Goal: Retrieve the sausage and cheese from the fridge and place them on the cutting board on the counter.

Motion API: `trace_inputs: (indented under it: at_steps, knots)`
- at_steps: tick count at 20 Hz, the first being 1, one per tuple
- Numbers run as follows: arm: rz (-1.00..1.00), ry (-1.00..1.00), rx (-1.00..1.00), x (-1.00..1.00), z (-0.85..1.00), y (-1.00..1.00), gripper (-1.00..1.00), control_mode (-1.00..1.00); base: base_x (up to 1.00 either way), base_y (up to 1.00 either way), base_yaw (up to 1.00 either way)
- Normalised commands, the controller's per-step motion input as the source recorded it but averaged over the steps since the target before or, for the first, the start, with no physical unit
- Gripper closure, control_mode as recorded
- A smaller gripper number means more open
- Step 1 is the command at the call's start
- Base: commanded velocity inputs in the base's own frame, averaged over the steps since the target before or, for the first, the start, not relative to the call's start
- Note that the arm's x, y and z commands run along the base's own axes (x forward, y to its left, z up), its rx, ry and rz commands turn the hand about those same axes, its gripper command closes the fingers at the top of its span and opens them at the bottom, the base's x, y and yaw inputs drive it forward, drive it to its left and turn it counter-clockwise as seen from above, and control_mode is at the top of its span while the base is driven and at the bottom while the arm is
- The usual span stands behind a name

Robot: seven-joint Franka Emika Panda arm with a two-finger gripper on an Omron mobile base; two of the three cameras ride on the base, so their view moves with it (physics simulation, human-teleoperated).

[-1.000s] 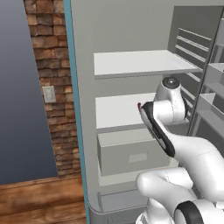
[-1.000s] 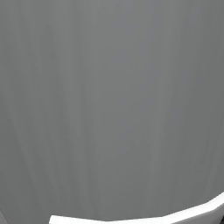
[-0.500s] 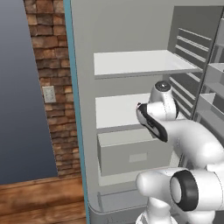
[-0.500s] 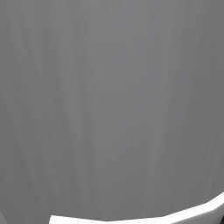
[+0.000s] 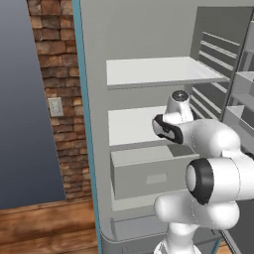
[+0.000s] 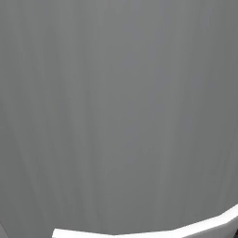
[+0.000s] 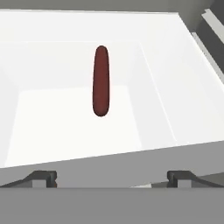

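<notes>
Reaching Into the Open Fridge

Looking from the left base view, the white arm [image 5: 208, 168] is bending into the open fridge [image 5: 149, 30], its wrist sitting above the pale drawer [image 5: 149, 173] and below the upper shelf [image 5: 158, 72].

The right base view is showing a plain grey surface [image 6: 119, 102].

In the hand view, the gripper [image 7: 111, 177] is hanging with its tips spread wide, gripping nothing. The sausage [image 7: 100, 81] is lying alone on the white shelf, beyond the tips.

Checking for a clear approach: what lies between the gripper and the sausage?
In the hand view, only bare white shelf lies between the open gripper and the sausage; nothing blocks the stretch.
</notes>
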Motion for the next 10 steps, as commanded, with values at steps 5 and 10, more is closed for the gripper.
trace_inputs:
  at_steps: [5,10]
  knots:
    - [0.0,0.02,0.02,0.66,-0.19,0.0,-1.0,-1.0,0.0,0.0,0.0]
    - [0.0,0.03,0.02,0.4,-0.38,-0.05,-1.0,-1.0,0.0,0.0,0.0]
